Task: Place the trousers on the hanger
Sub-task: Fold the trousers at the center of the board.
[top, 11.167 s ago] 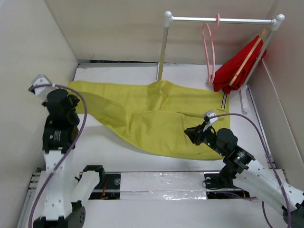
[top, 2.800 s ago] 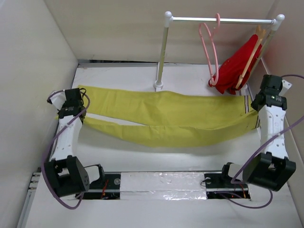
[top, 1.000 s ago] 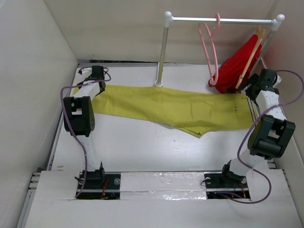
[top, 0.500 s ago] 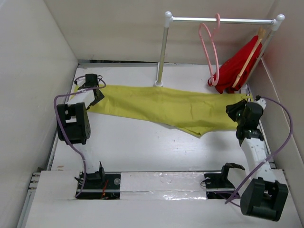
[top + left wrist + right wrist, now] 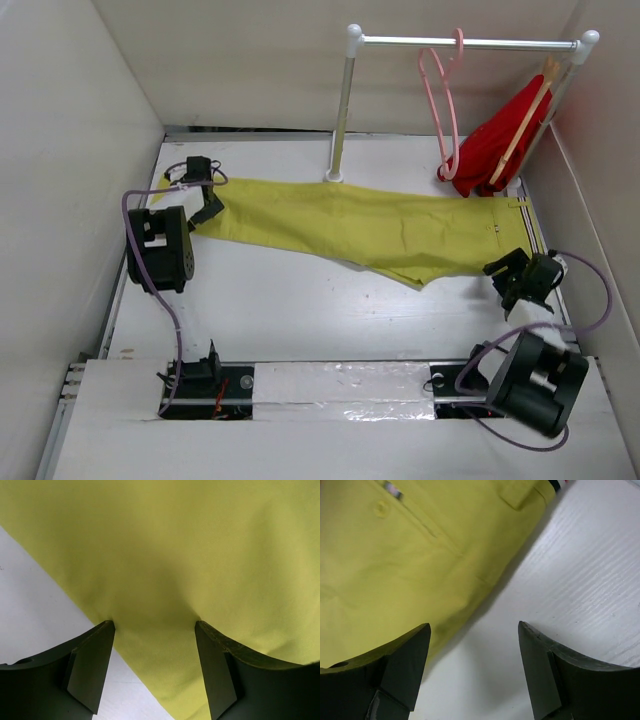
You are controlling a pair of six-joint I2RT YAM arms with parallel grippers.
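The mustard-yellow trousers point(image 5: 370, 225) lie flat across the table, legs folded together, with the leg ends at the left and the striped waistband point(image 5: 533, 228) at the right. The pink hanger point(image 5: 441, 100) hangs by its hook on the rail, empty. My left gripper point(image 5: 207, 200) is open at the leg ends; in the left wrist view its fingertips point(image 5: 155, 625) straddle flat yellow fabric point(image 5: 165, 555). My right gripper point(image 5: 503, 272) is open just off the waist's near corner. The right wrist view shows it point(image 5: 475, 625) over bare table beside the trousers' edge point(image 5: 395, 565).
A red garment point(image 5: 495, 145) hangs on a tan wooden hanger at the right end of the metal rail point(image 5: 465, 43). The rail's left post point(image 5: 340, 120) stands just behind the trousers. White walls close in on the table point(image 5: 300, 300) at the left, back and right.
My right gripper has come away from the waistband towards the near right corner and stands over bare table. The left gripper has come down low over the leg ends. The trousers have not moved in the last second.
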